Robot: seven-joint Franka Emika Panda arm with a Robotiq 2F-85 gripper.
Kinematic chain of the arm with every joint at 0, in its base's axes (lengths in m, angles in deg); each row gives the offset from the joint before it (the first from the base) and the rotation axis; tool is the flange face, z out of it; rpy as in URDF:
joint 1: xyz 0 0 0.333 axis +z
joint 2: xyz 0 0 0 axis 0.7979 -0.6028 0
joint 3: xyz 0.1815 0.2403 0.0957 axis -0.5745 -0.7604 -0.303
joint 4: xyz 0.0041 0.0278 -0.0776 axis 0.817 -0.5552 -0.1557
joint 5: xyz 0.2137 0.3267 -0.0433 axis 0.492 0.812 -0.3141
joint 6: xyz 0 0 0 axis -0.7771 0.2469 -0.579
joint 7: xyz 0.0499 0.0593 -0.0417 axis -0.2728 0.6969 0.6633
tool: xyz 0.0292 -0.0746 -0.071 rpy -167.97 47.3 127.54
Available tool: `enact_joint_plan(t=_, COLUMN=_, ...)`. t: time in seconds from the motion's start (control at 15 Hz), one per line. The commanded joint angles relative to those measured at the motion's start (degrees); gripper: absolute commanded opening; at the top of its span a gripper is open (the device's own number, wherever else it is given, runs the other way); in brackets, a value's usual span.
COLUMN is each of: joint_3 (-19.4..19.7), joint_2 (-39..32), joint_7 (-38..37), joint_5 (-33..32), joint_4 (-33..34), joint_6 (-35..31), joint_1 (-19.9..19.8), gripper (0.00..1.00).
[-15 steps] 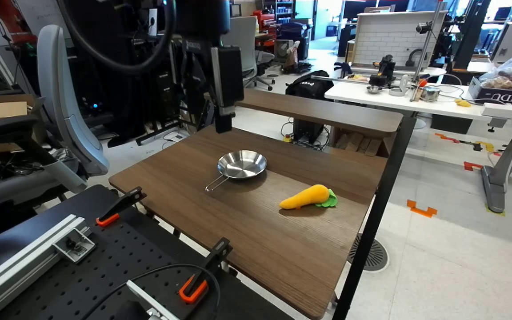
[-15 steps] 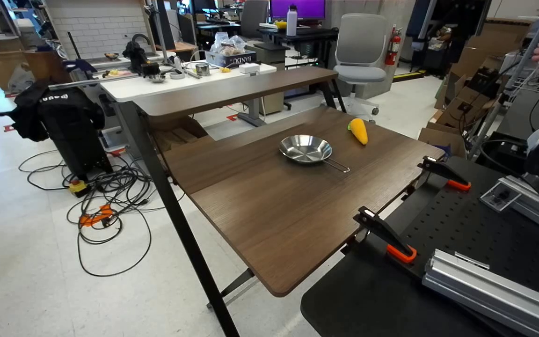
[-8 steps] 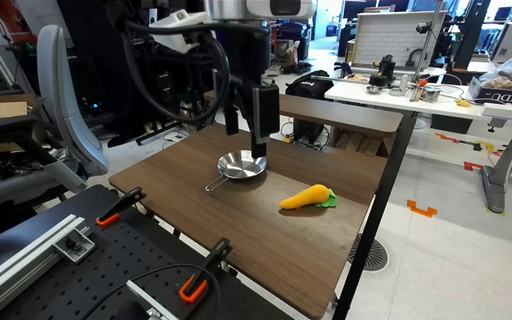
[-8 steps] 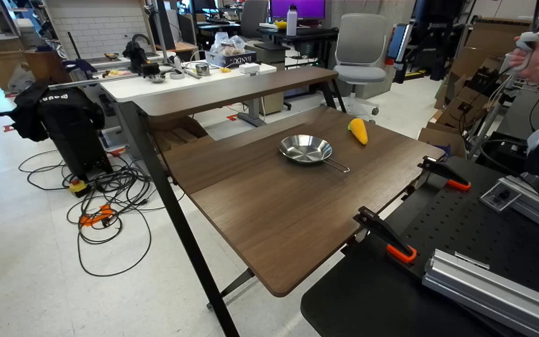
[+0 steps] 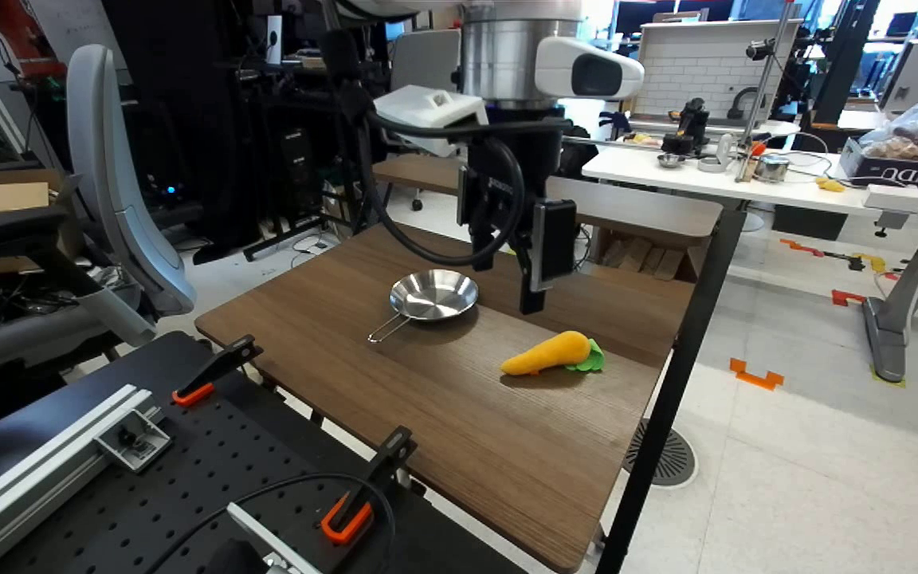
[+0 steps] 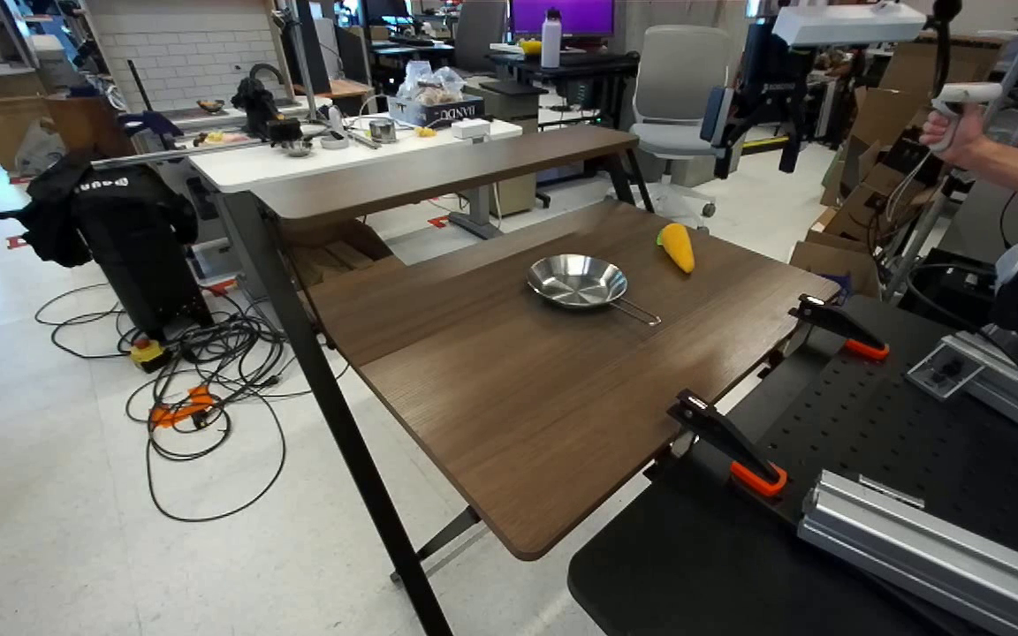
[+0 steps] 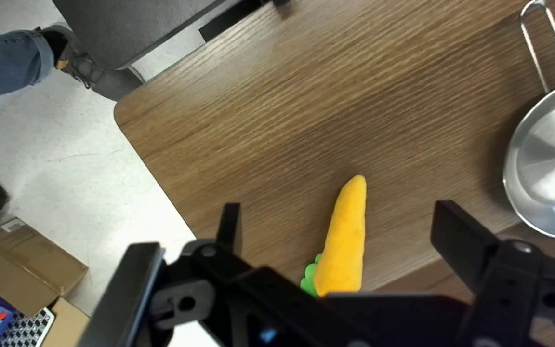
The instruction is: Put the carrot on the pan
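Observation:
The orange-yellow carrot (image 5: 551, 355) with its green leafy end lies on the brown table in both exterior views (image 6: 677, 247). In the wrist view the carrot (image 7: 347, 236) lies between and below the fingers, tip pointing up; its thick end is partly hidden by the gripper. The shiny silver pan (image 5: 433, 296) stands on the table with nothing in it, also in an exterior view (image 6: 578, 281) and at the right edge of the wrist view (image 7: 528, 193). My gripper (image 5: 507, 279) is open and empty above the table, also in an exterior view (image 6: 756, 164) and the wrist view (image 7: 339, 217).
The brown table (image 5: 331, 359) has a raised shelf (image 5: 626, 203) along its back. Black clamps (image 5: 375, 478) with orange parts hold the near edge by the black perforated base (image 5: 228, 478). A person's hand (image 6: 955, 132) holds a white controller. A cardboard box (image 7: 22, 265) lies beyond the table edge.
My open gripper has come down and across from above the pan's far side towards the carrot. It has come further into an exterior view at the upper right. The carrot and pan have not moved.

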Motion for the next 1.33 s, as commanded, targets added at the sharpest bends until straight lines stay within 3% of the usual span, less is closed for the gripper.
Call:
enact_joint_plan(t=0.0, joint_3=1.06, joint_2=-7.02, joint_7=-2.14, joint_5=-0.96, joint_4=5.63, joint_6=-2.17, joint_1=1.06, gripper=1.0)
enact_joint_plan(t=1.27, joint_3=3.18, joint_2=-26.24, joint_7=-5.24, joint_5=-0.41, joint_4=20.09, joint_6=-8.25, joint_1=4.18, gripper=1.0)
